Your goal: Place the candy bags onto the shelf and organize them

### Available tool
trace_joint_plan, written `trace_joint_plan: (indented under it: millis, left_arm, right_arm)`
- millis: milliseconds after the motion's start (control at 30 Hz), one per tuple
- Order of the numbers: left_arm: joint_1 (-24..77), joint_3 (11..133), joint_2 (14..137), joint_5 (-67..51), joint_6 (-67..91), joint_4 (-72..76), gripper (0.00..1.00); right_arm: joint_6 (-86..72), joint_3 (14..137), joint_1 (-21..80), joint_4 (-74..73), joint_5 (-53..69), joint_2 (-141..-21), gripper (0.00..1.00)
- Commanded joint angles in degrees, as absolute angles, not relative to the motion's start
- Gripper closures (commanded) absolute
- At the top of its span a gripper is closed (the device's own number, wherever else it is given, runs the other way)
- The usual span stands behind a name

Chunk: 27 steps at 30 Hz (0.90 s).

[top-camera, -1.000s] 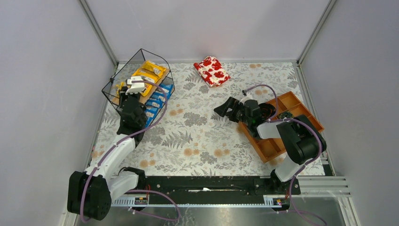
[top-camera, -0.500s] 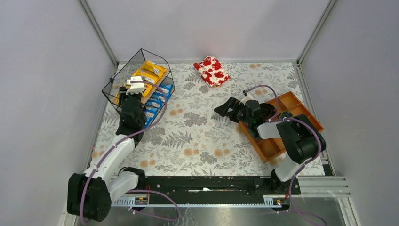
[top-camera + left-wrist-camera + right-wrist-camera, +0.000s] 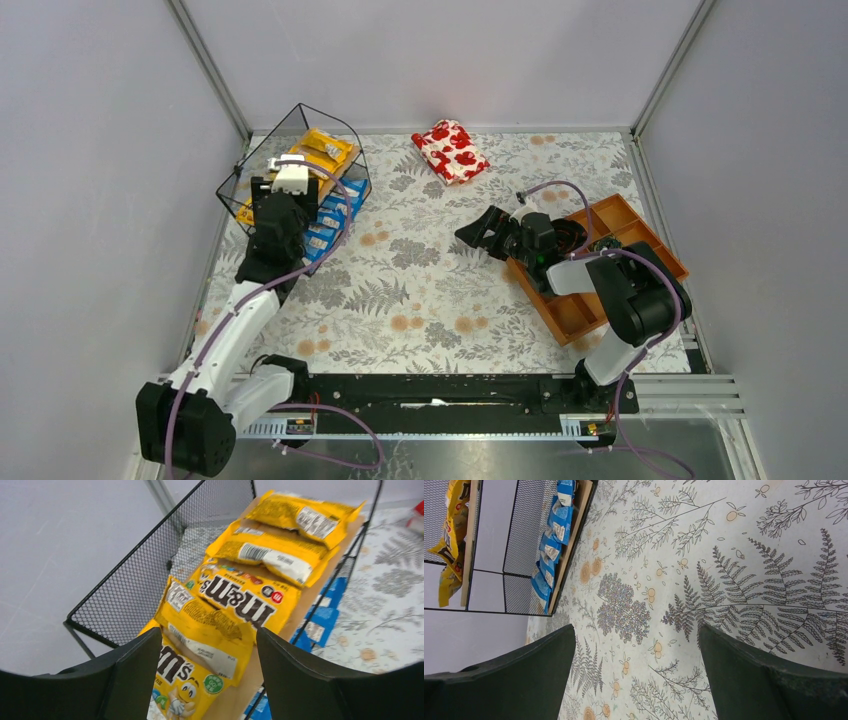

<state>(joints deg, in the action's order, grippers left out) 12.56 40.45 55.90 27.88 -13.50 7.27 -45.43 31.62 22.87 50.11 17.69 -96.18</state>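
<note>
**Yellow bags laid on the top tier; tidying judged to remain**

The left hand [image 3: 209, 660] was held above the shelf [image 3: 145, 575] at the far left of the desk [image 3: 420, 290], its jaws set apart with nothing gripped between them. Below it, the yellow bags [image 3: 240, 597] lay on the upper board [image 3: 320, 587], overlapped and skewed to one another, the nearest one hanging past the near end. The blue bags [image 3: 549, 555] were seen in a row on the lower board [image 3: 574, 530]. Every candy bag in view was on the shelf. The right hand [image 3: 478, 232] was held over the middle of the desk, jaws wide and nothing held, near the orange tray [image 3: 570, 310]. The floral pouch [image 3: 451, 151] lay at the far edge.

The placing step was judged to be at its end, with organizing left to do. The next move was thought to call for the left hand to be lifted clear of the wire frame without a snag, and for the crooked yellow bags to be nudged into line.
</note>
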Motion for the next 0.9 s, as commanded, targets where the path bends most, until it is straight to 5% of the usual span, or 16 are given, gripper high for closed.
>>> trace_joint_plan:
  millis: [0,333,500,600,867]
  left_arm:
    - [12.3,48.7,53.2,20.7,-4.5,-2.4,0.26]
    - [12.3,66.0,51.9,2.1,10.5,-20.0,0.22]
    - [12.3,68.5,50.6,-11.0,15.8,-18.3,0.1]
    - [12.3,68.3,49.7,-17.0,18.2,-15.8,0.02]
    - [12.3,66.4,47.8,-31.8,21.7,-6.5,0.01]
  right_arm:
    - [-45.6,31.8,22.5,52.5,18.7,-96.9,0.0]
    - [-44.8,32.0,22.5,51.8,18.9,-96.4,0.0]
    - [-42.6,32.0,22.5,49.6,18.4,-93.7,0.0]
    - [-38.6,34.5,22.5,40.6,16.3,-88.2,0.0]
    - [-29.0,41.7,22.6,8.9,13.4,-69.0,0.0]
